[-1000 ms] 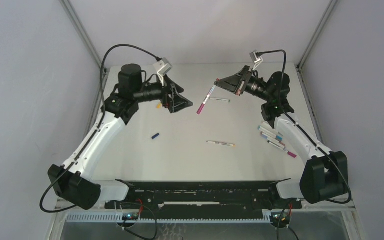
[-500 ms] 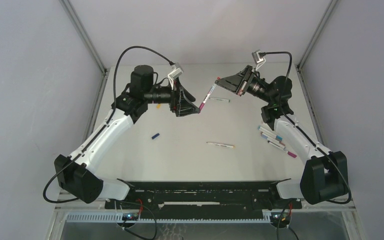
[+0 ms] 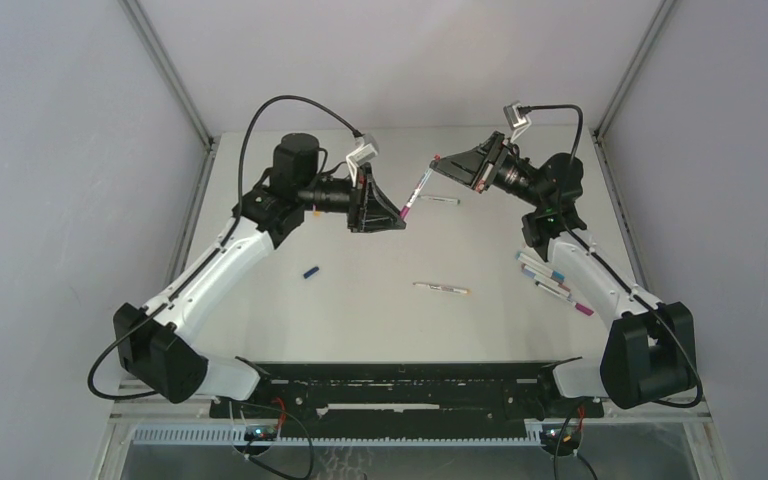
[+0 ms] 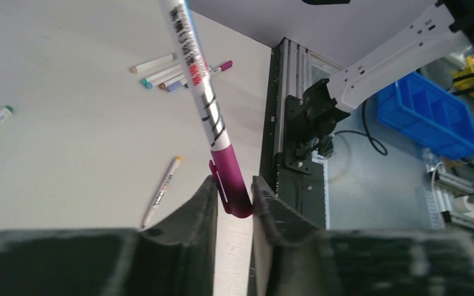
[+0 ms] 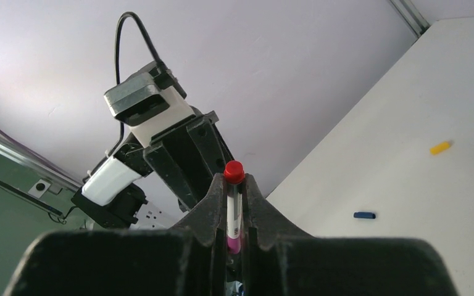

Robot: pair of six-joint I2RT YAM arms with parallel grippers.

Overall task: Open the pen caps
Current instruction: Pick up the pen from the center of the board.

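My right gripper [image 3: 439, 161] holds the pen [image 3: 416, 192] above the table [image 3: 360, 325]; my left gripper is still closing on its cap. A cap [image 3: 310, 271] lies left of centre; a pen cluster [image 3: 552, 280] lies far right.

magenta cap [image 4: 231, 182]: on tilted, raised pen [image 4: 197, 80] | blue cap [image 3: 311, 271]: lying loose, probably detached

Left wrist view: the pen [image 4: 200, 98] runs out through the top edge, so its upper end is not seen. The tip of the magenta cap [image 4: 231, 182] sinks between the left fingers [image 4: 188, 213], which are a dark blur along the bottom.

Right wrist view: the pen stands upright between the right fingers [image 5: 213, 203]. The red end, a strip of white barrel and a scrap of magenta show.

From above: the right arm [image 3: 590, 265] overlaps the heap of pens [image 3: 550, 285] on the worktop [image 3: 380, 320], so the count is unsure. The print on the barrels is too small to read.
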